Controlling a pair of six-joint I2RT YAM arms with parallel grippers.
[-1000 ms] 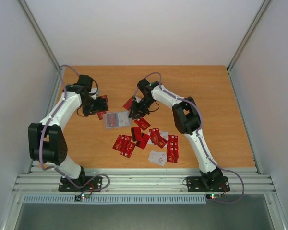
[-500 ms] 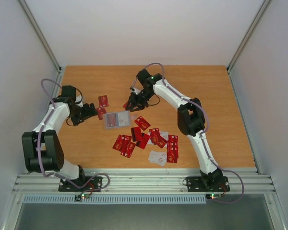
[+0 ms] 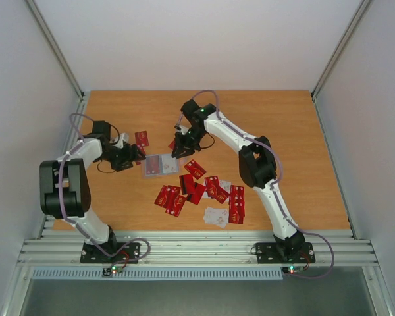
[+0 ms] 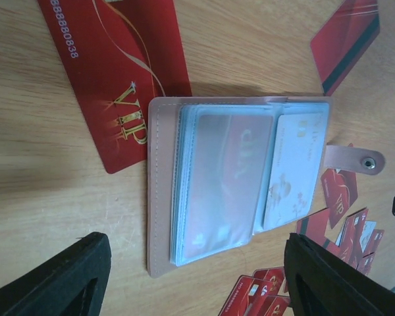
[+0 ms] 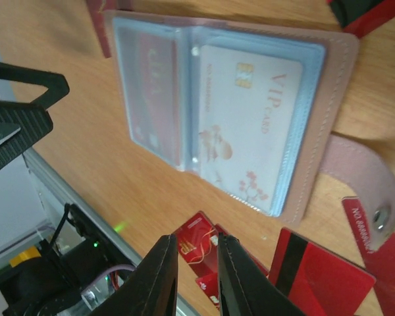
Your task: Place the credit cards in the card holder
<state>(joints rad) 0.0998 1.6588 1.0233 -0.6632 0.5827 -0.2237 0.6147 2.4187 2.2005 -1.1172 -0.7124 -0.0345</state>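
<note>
The card holder (image 3: 159,164) lies open on the wooden table, its clear sleeves up. In the left wrist view its tan edge (image 4: 159,191) and sleeves face me; one sleeve holds a red card, another a white card (image 4: 293,171). My left gripper (image 3: 133,157) is just left of it, open wide, nothing between the fingers (image 4: 59,283). My right gripper (image 3: 179,150) hovers at the holder's far right corner. Its fingers (image 5: 159,276) stand a narrow gap apart with nothing in it. Several red credit cards (image 3: 204,191) lie scattered nearer the bases.
A red VIP card (image 4: 118,72) lies partly under the holder's far left side, showing from above as a red card (image 3: 141,138). The holder's snap strap (image 5: 375,197) sticks out on the right. Grey walls enclose the table; aluminium rails (image 3: 197,250) run along its near edge.
My left gripper pulled away to the left, then came back beside the holder's left edge. My right gripper rose slightly toward the far side of the holder.
</note>
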